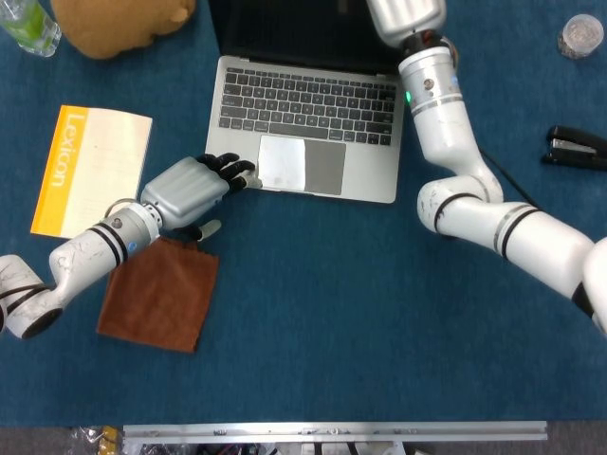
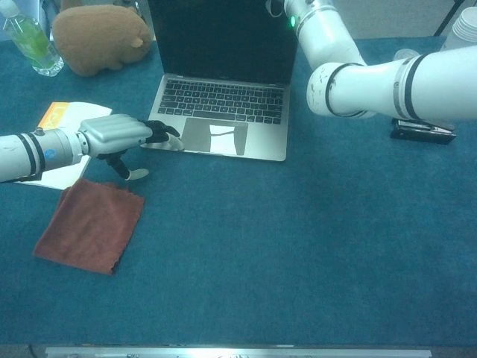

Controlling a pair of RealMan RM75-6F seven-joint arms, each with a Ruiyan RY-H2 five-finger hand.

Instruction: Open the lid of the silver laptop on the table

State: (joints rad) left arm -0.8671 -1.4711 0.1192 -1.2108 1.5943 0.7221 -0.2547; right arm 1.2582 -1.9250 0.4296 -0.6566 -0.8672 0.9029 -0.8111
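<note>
The silver laptop (image 1: 308, 123) sits at the upper centre of the head view on the blue table (image 1: 322, 313), with its lid (image 2: 223, 41) raised to stand nearly upright, the dark screen facing the camera in the chest view. The keyboard and trackpad are exposed.

The left hand (image 1: 194, 188) lies in the left middle of the frame, palm down, with its dark fingertips (image 1: 237, 172) pressing on the front left corner of the laptop base, beside the trackpad. The thumb points down toward the table just in front of the base. The fingers lie close together and hold nothing.

The right arm reaches up along the right edge of the laptop to the top of the frame. Only the back of the right hand (image 1: 406, 16) shows at the top edge of the head view, by the upper right part of the lid; how its fingers lie cannot be told.

A brown cloth (image 1: 159, 296) lies in the lower left, just below the left wrist. A yellow booklet (image 1: 90, 171) lies at the left edge. A brown plush toy (image 2: 97, 39) and a green bottle (image 2: 28, 37) are in the upper left. A black stapler (image 1: 576, 149) lies at the right edge.
</note>
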